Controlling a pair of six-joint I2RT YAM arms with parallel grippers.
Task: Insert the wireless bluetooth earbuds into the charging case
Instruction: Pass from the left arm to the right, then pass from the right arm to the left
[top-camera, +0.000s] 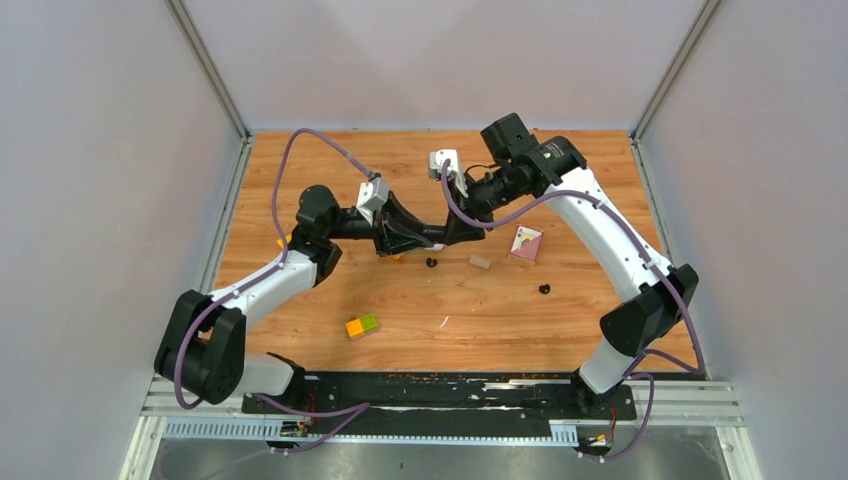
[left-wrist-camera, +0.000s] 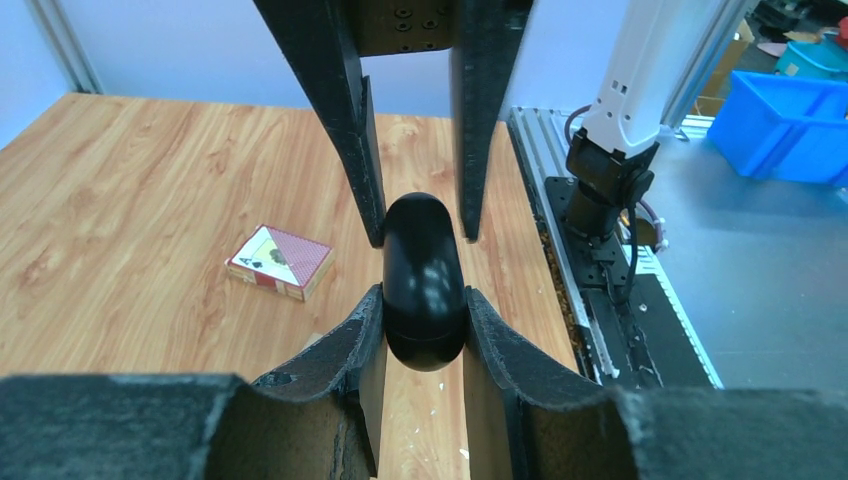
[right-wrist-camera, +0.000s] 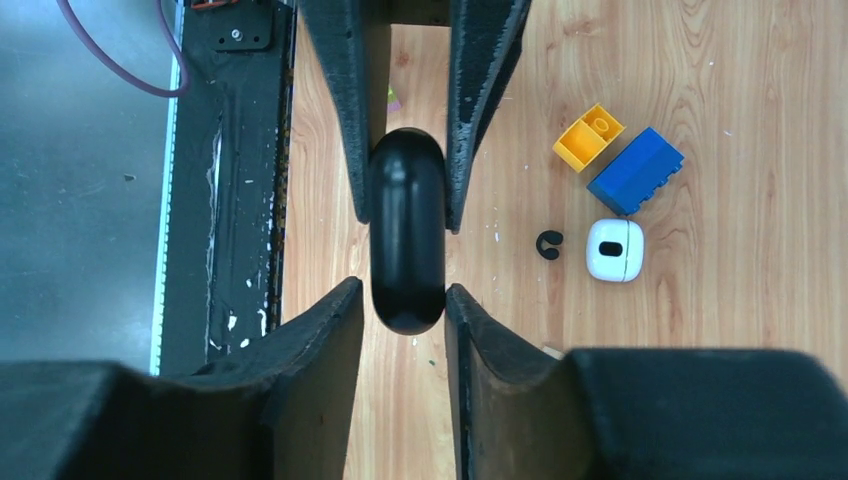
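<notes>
Pinching black case (left-wrist-camera: 424, 250), left gripper (left-wrist-camera: 422, 300) clamped; right gripper (right-wrist-camera: 405, 295) flanks it, grip unclear. Case looks shut; earbuds (top-camera: 431, 262) loose on table (top-camera: 600, 340), none inserted.

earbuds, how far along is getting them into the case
Done: nothing visibly seated; a black earbud and a second black earbud lie loose on the table. In hand: the left gripper clamps the black charging case, lid apparently shut, with the right gripper flanking its other end. Left: open it and insert the buds; white buds not visible.
</notes>
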